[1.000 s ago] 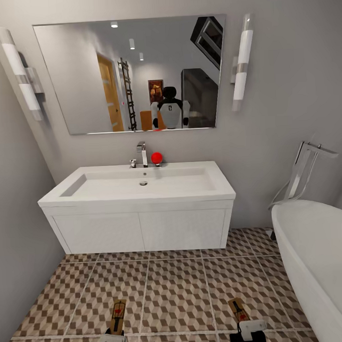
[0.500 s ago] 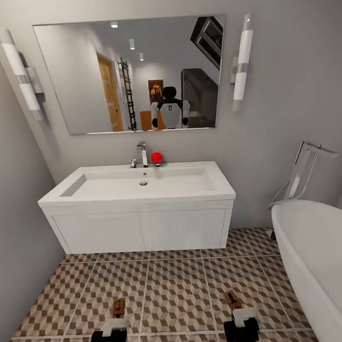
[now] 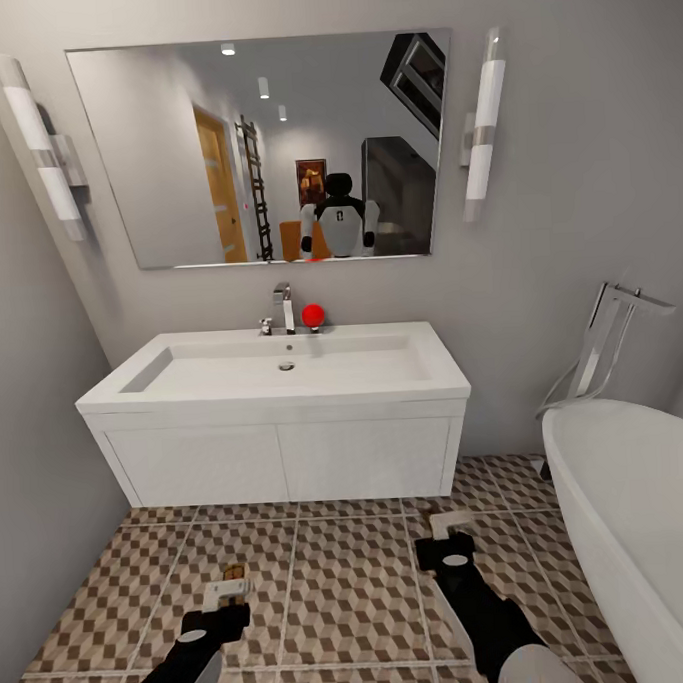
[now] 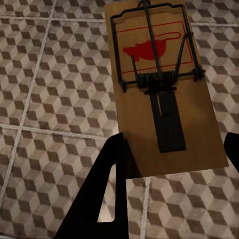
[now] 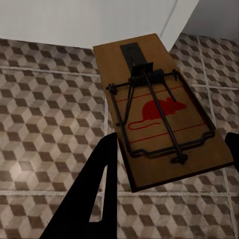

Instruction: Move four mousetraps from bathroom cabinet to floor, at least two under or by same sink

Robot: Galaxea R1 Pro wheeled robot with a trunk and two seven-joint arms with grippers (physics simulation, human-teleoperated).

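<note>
Both arms reach low over the bathroom floor (image 3: 344,582) toward the sink vanity (image 3: 282,455) at 12 o'clock, left end effector (image 3: 229,591) and right end effector (image 3: 444,531) each clamping a mousetrap (image 4: 162,84) (image 5: 159,114) flat for placement near it.

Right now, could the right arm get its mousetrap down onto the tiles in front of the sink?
Probably yes. The right pincer holds its mousetrap low over the bathroom floor, close to the sink cabinet, and bare tiles lie beneath it.
</note>
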